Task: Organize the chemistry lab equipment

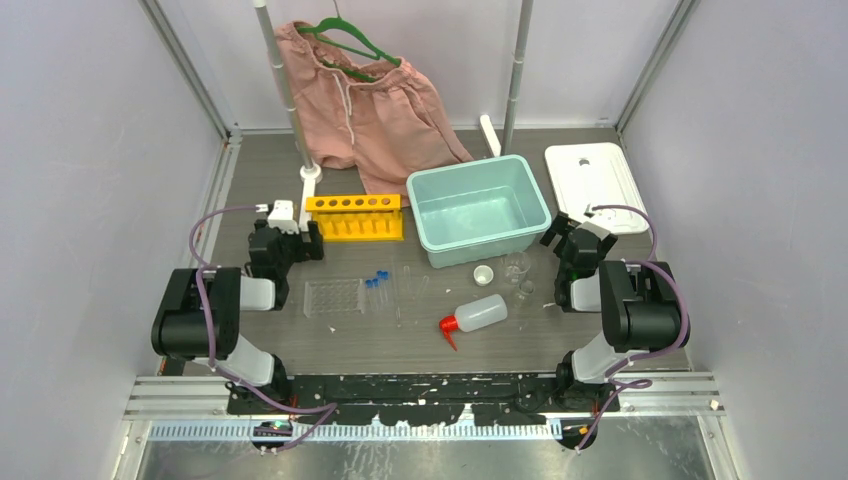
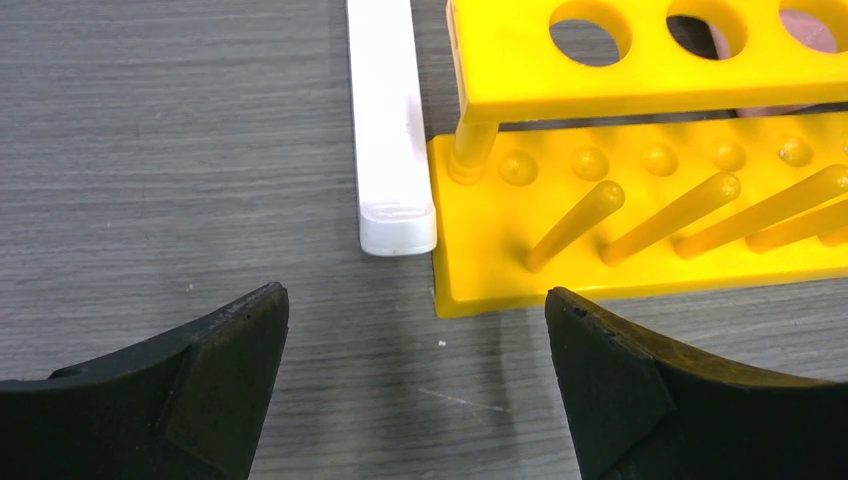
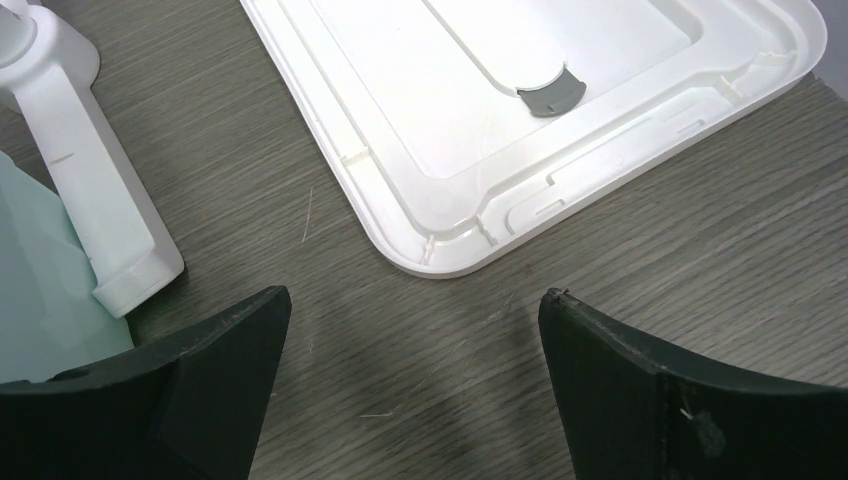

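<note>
Left wrist: yellow rack (image 2: 485, 250) just ahead of left pincer (image 2: 415, 292) (jaws spread, empty); right pincer (image 3: 415, 293) likewise spread.

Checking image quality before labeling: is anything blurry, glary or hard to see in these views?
Top external: even light, but the clear beakers nearly vanish against the table. Left wrist: yellow rack sharp. Right wrist: white lid bright, relief faint.
</note>
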Controlling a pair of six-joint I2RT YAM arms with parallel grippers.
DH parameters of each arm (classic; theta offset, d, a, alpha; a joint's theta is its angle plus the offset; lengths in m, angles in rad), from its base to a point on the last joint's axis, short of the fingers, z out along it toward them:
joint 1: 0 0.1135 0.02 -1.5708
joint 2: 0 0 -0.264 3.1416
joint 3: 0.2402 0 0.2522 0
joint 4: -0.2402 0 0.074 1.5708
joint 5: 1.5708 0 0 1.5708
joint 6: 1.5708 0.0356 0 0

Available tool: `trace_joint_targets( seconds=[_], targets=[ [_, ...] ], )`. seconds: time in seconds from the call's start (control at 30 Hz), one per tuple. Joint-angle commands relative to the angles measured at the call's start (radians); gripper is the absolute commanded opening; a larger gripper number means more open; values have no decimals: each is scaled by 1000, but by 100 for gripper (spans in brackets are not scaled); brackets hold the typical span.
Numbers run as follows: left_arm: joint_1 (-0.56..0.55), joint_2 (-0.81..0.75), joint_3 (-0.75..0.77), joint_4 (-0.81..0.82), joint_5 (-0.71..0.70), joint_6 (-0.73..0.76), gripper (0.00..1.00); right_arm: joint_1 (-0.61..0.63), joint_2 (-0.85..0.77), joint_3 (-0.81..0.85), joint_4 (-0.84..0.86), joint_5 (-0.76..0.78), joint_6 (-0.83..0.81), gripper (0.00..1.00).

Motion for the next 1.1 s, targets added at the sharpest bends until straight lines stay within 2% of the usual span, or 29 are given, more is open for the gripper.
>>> trace_joint_targets(
  seconds=[0.0, 0.07, 0.17, 0.2, 0.27, 0.47, 0.53, 0.6, 0.67, 0.7, 0.8, 0.83, 0.9, 0.97, 1.07],
  targets=[
    [17, -96, 69, -106, 0, 1, 100, 6, -23, 8, 55, 47, 5, 100],
    [33, -146, 122, -240, 11, -10, 100, 15, -44, -6, 59, 118, 21, 100],
    [45, -204, 191, -398, 13, 6, 100, 25, -105, -43, 87, 139, 11, 100],
    [47, -224, 211, -441, 18, 21, 100, 39, -147, -51, 59, 206, 24, 100],
    [51, -262, 256, -551, 31, 37, 100, 42, -280, -29, -106, 327, 73, 100],
    [79, -347, 426, -903, 125, 10, 100, 41, -622, 169, -676, 477, 192, 100],
    [86, -362, 507, -1023, 134, -5, 100, 38, -704, 234, -772, 407, 190, 100],
    [90, -360, 585, -1148, 144, -18, 100, 38, -754, 249, -738, 309, 215, 100],
    [91, -346, 664, -1275, 152, -17, 100, 39, -793, 277, -773, 304, 444, 100],
    [92, -339, 694, -1321, 152, -18, 100, 38, -824, 296, -845, 275, 547, 100],
    [92, -334, 750, -1413, 152, -24, 100, 38, -874, 367, -899, 39, 472, 100],
    [93, -340, 753, -1425, 153, -26, 100, 39, -877, 422, -1012, 6, 433, 100],
    [93, -356, 756, -1441, 152, -23, 100, 35, -872, 447, -1003, -77, 460, 100],
    [93, -376, 750, -1443, 147, -19, 100, 34, -829, 497, -1034, -239, 447, 100],
    [93, -402, 742, -1444, 141, -10, 100, 71, -701, 612, -1157, -339, 497, 100]
  ],
)
